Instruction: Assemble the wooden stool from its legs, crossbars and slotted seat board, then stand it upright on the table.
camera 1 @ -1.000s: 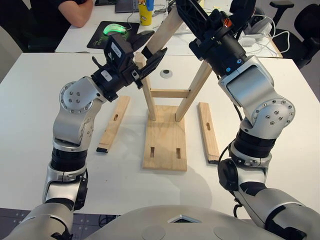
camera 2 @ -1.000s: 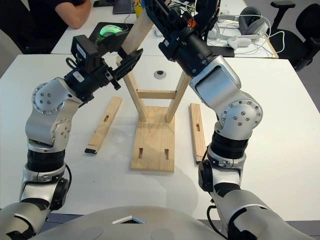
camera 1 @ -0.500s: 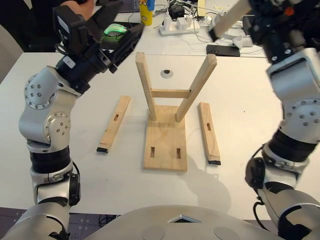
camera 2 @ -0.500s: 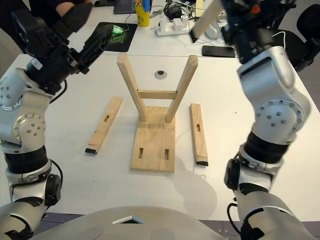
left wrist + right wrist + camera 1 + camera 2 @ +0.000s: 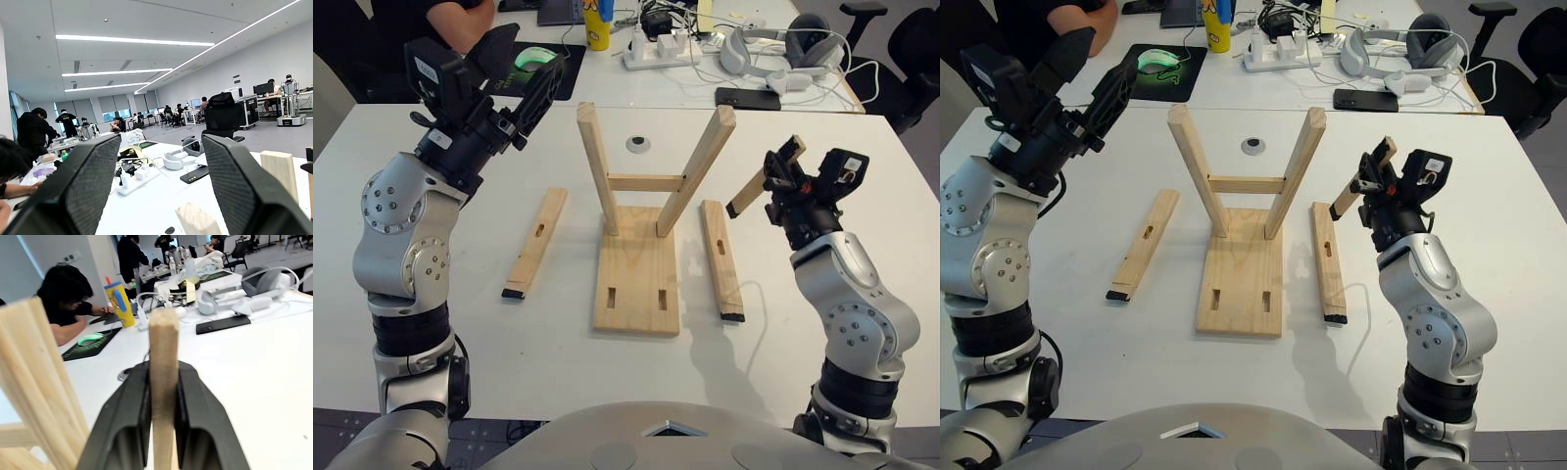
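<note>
You have the pale seat board (image 5: 636,284) lying flat mid-table, with two empty slots (image 5: 612,297) at its near end. At its far end two legs (image 5: 597,166) stand, splaying apart upward and joined by a crossbar (image 5: 646,182). A dark-tipped slotted leg (image 5: 537,241) lies flat left of the board, and a second slotted leg (image 5: 721,258) lies just right of it. Your right gripper (image 5: 781,168) clamps a wooden bar (image 5: 749,193), tilted above the table.
</note>
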You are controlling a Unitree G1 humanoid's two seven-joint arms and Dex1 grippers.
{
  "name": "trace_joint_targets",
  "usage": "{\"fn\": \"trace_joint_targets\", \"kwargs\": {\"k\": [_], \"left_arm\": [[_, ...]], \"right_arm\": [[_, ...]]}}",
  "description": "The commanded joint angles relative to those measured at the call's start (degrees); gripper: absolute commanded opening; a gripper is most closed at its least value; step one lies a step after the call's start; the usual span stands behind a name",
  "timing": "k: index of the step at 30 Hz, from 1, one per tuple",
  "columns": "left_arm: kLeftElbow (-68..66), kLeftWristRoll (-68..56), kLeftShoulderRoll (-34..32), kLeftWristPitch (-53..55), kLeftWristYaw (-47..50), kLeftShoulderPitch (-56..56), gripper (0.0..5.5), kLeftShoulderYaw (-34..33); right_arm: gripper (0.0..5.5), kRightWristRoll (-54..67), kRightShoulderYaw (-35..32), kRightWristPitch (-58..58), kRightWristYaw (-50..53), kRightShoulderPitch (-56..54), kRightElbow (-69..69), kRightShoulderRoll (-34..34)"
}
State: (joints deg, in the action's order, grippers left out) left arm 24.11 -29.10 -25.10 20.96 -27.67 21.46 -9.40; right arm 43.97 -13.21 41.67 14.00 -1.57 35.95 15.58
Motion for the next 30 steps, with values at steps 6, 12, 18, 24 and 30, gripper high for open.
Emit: {"fn": "trace_joint_targets", "kwargs": {"k": [6, 12, 18, 24, 30], "left_arm": [[1.1, 0.1, -0.4, 2.1, 0.6, -1.1, 3.07, 0.6], [0.5, 0.1, 0.2, 2.2, 0.6, -0.7, 3.07, 1.3], [-0.8, 0.2, 1.1, 1.6, 0.3, 0.0, 3.07, 2.8], [-2.5, 0.2, 0.6, 1.3, -1.0, 1.8, 3.07, 3.0], [-2.6, 0.5, 0.6, 1.1, -1.1, 1.4, 3.07, 2.9]], "right_arm": [[0.42, 0.0, -1.5, 2.2, 1.5, 8.8, 4.5, -3.2], [0.42, -1.3, -0.6, 0.5, -0.3, 8.0, 2.9, -5.1], [0.42, -5.3, 2.4, -3.8, -4.3, 5.8, -1.6, -6.1], [0.42, -9.2, 3.3, -7.2, -6.7, 7.3, -3.4, -6.9], [0.42, -11.4, 3.6, -8.8, -8.6, 8.9, -4.7, -7.5]]}}
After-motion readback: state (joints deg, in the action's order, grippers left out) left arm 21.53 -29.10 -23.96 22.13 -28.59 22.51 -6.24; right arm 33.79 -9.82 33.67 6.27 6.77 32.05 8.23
